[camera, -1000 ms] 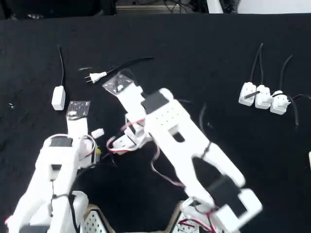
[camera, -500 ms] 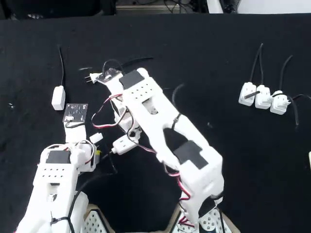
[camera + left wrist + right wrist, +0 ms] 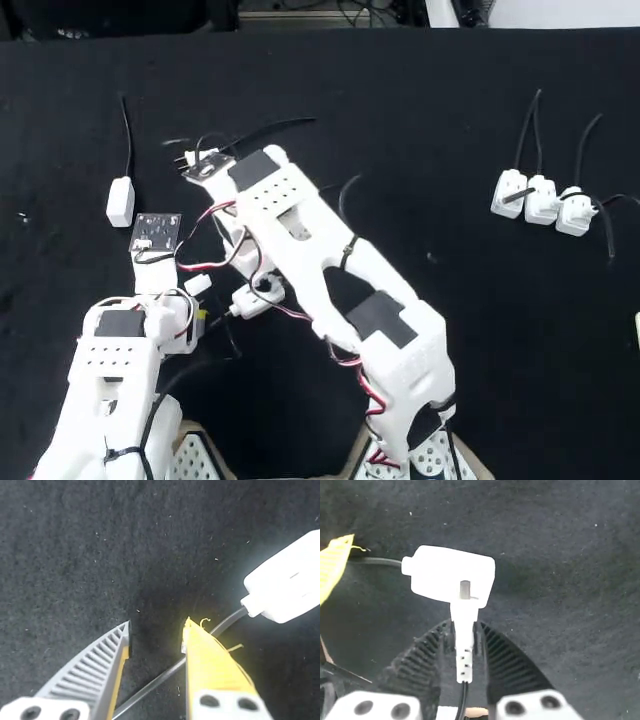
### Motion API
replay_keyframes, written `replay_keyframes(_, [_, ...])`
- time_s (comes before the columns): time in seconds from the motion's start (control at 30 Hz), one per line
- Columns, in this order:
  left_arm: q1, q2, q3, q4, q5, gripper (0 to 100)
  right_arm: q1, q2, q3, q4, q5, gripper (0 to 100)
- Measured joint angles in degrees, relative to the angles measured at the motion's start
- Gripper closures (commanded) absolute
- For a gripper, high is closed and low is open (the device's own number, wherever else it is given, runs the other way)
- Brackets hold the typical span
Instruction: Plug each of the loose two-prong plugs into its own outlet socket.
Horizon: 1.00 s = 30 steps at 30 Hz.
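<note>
Closely seen, our right gripper is clamped on a white plug, whose front end touches a white socket block, left of centre and near. We cannot tell whether it is seated. Our left gripper stands spread, holding nothing, over the block's cable. From above, our right arm partly covers the plug, but the block shows. Far left lie a second plug and a lone socket; three sockets sit far right.
</note>
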Motion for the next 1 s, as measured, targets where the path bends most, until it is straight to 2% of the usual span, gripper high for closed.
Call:
replay_keyframes(0.8, [0.00,0.00,0.00,0.00,0.00,82,0.00,2.02,-3.60,2.90,1.85,98.8])
replay_keyframes(1.0, [-0.26,0.00,0.00,0.00,-0.18,82,2.20,3.87,-5.27,3.08,2.29,98.8])
